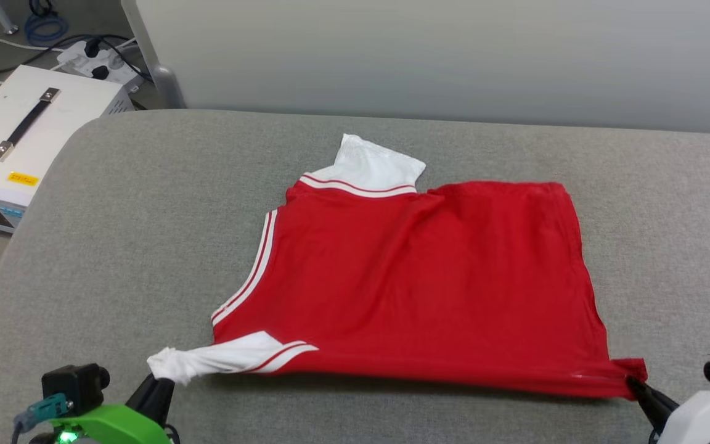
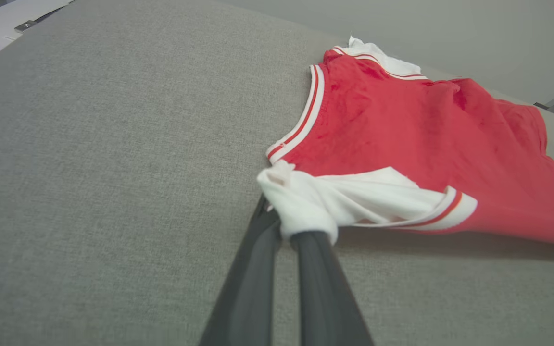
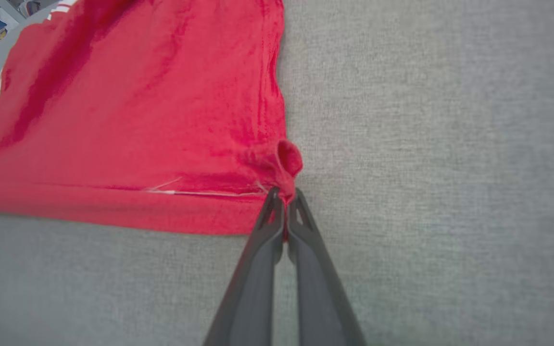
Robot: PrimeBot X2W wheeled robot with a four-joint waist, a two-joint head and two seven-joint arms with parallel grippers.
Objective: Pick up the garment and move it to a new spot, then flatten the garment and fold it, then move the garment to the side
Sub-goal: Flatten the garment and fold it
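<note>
Risk judged: both holds were thin pinches at the very edge of the garment (image 1: 416, 277), so a hard or uneven pull could slip a corner free, or drag the cloth askew and rumple it; the garment lay spread, plain red side up, on the grey padded surface (image 1: 145, 246), near edge stretched between the two grips. The left gripper (image 1: 161, 385) was clamped on the bunched white sleeve (image 1: 225, 357); the right gripper (image 1: 635, 385) was clamped on the red hem corner (image 1: 635, 370), fingers together.
</note>
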